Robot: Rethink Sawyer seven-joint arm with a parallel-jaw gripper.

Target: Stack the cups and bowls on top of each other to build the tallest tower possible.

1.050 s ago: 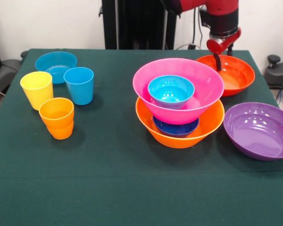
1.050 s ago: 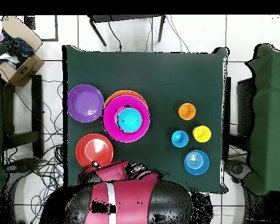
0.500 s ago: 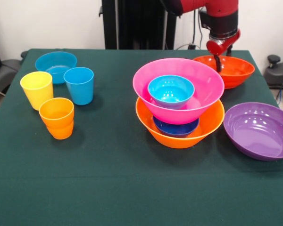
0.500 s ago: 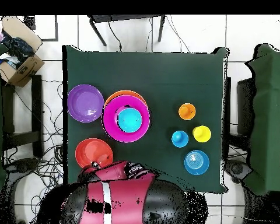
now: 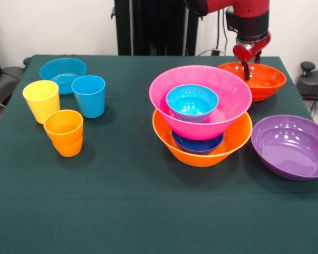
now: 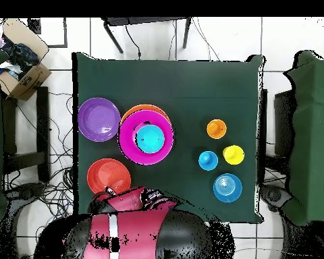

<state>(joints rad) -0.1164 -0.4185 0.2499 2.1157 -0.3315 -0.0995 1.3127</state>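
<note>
Orange was the base of the tower (image 5: 201,119): the large orange bowl (image 5: 201,151) sat on the table (image 5: 127,180) with the dark blue bowl (image 5: 197,143) in it, the pink bowl (image 5: 200,100) resting on that and so standing proud of the orange rim, and the teal bowl (image 5: 192,100) nested inside the pink. Wide at the bottom and small on top, the pile looked arranged for steadiness. Behind it, the red bowl (image 5: 253,79) sat tipped, its near edge raised, probably because the jaws (image 5: 246,70) were touching its rim; their dark tips reached down at its far edge, so I judged them only starting to close on it, to carry it to the pile. The purple bowl (image 5: 290,146) lay beside the tower, untouched. Well apart, across the cloth, the yellow cup (image 5: 41,100), blue cup (image 5: 88,96) and orange cup (image 5: 64,132) stood upright in a close group, with the shallow blue bowl (image 5: 63,74) just behind them, all seemingly left for the top.
</note>
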